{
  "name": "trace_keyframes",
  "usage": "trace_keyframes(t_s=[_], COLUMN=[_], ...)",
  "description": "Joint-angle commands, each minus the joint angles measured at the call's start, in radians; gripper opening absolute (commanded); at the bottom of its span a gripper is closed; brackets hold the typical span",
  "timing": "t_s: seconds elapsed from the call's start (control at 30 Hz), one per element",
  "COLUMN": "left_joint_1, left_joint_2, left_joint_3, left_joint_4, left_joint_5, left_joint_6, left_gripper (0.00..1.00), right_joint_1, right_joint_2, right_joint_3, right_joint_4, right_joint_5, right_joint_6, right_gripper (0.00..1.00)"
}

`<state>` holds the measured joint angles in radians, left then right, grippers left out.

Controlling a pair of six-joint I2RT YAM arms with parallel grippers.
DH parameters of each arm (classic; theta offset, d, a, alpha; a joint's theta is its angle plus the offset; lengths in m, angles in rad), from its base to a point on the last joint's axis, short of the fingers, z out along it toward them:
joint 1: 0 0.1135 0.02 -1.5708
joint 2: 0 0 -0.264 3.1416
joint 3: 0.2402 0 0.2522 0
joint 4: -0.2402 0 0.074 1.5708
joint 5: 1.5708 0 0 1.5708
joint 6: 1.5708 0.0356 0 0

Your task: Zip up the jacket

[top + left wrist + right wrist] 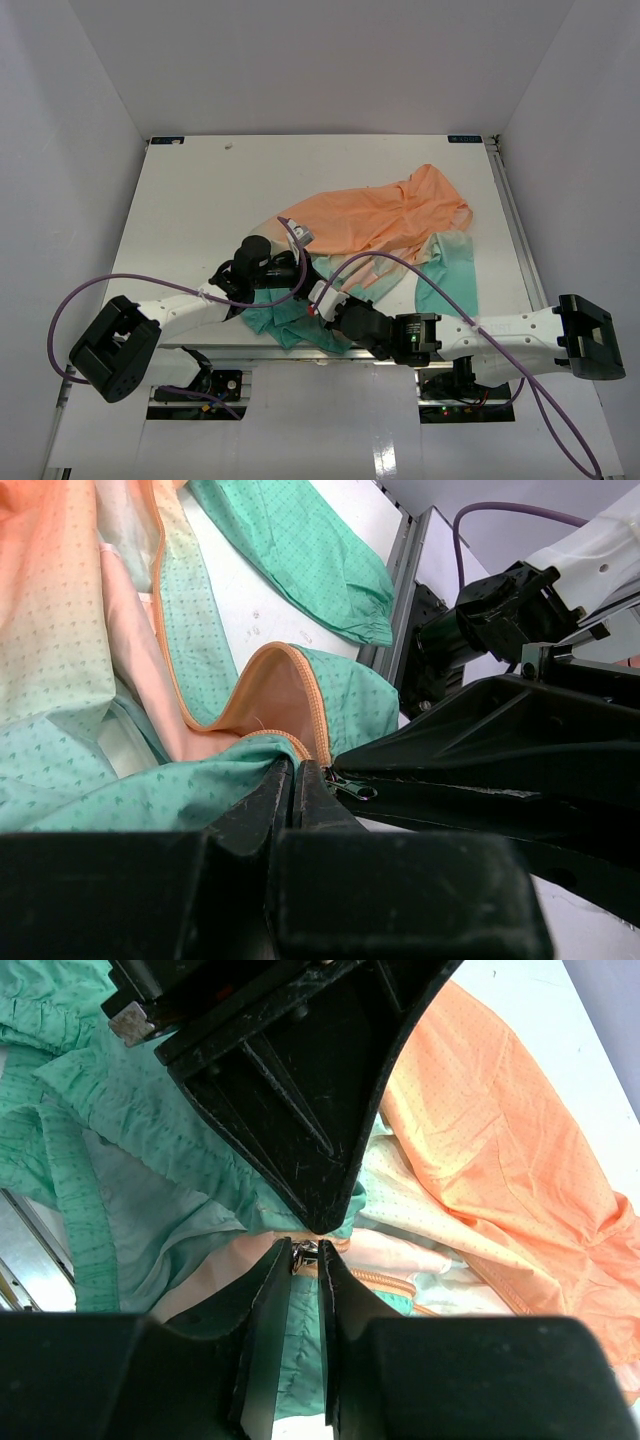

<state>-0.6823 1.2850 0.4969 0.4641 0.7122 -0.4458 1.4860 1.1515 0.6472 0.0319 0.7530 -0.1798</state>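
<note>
- I am working on the jacket (400, 215), which is lying crumpled on the table (200, 190) right of centre. Its orange half is on the far side and its teal half on the near side, with the hem reaching the near edge between the two arms.
- The left gripper (298, 780) is sitting shut on the teal hem just beside the bottom of the zipper, anchoring the cloth.
- The right gripper (305, 1260) is showing only a narrow slit between its fingers, with the zipper pull (305, 1251) sitting right at the tips. I am not able to tell whether the pull is truly pinched.
- I am judging that the pull needs a firm seat between the pads before any drag. The left hold should be pulling the hem taut so the thin cloth is not bunching ahead of the slider.
- I am planning to draw away from the left anchor along the orange zipper tape (300, 685). It is bowing up in a loop just beyond the pull, which looks like a snag risk.
- The left wrist view is giving me that loop and the pull lying beside the left fingers. The right wrist view is showing the loop clear of the left gripper's body.
- The right wrist view is showing how the pull is lining up between the right tips.
- The top view is showing only the overall lay; the grippers are crowding together there and the pull is too small to see.
</note>
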Motion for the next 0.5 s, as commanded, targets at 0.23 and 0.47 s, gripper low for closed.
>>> trace_keyframes(t_s=[0.23,0.47], left_joint_1=[0.006,0.006], left_joint_2=[-0.021,-0.079], left_joint_3=[-0.014,-0.058], left_joint_4=[0.021,0.069], left_joint_5=[0.032,0.056], left_joint_6=[0.014,0.020], left_gripper=[0.00,0.00], right_joint_1=[-0.023,-0.132], right_joint_2=[-0.026,-0.023], right_joint_3=[0.028,0.035], right_joint_4=[0.043,0.049], right_joint_5=[0.010,-0.015], right_joint_6=[0.029,0.095], right_gripper=[0.08,0.08])
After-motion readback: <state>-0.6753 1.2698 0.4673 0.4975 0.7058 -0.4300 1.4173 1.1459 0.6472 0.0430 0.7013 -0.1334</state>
